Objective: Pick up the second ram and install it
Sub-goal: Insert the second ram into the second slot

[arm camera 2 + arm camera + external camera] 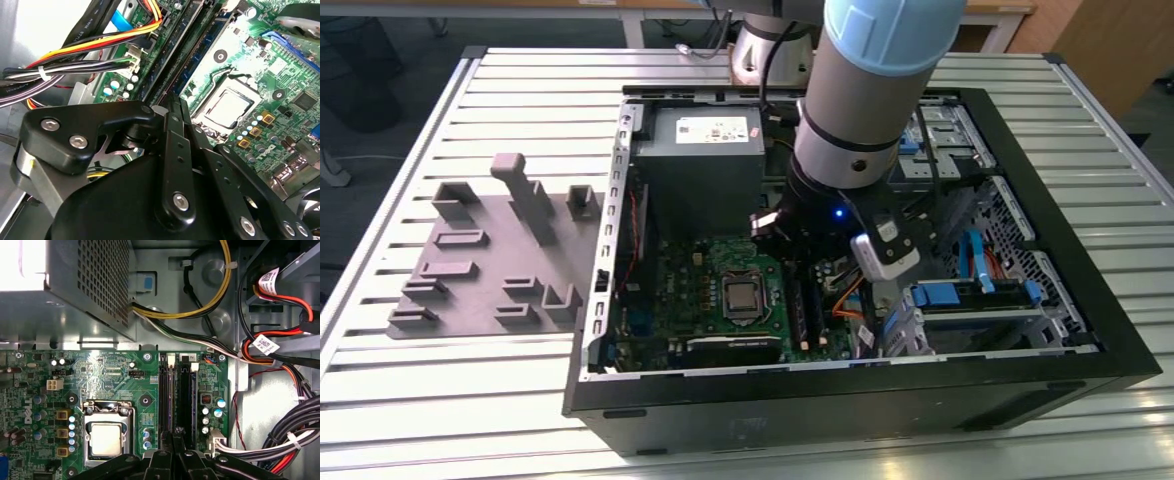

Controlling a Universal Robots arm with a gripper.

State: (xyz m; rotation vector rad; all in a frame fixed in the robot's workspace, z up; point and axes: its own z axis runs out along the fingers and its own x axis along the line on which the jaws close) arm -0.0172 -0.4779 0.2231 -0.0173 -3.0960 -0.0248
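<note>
The slatted counter (440, 380) is carrying your open computer case (854, 400). Your end effector (172, 440) is hovering over the motherboard's memory slots (177, 395), its fingers (172, 125) pressing together, gripping nothing visible.

We see a slatted metal surface (400, 400) filling the frame, dark floor (387, 60) at upper left, wooden furniture (1107, 40) at upper right.
</note>
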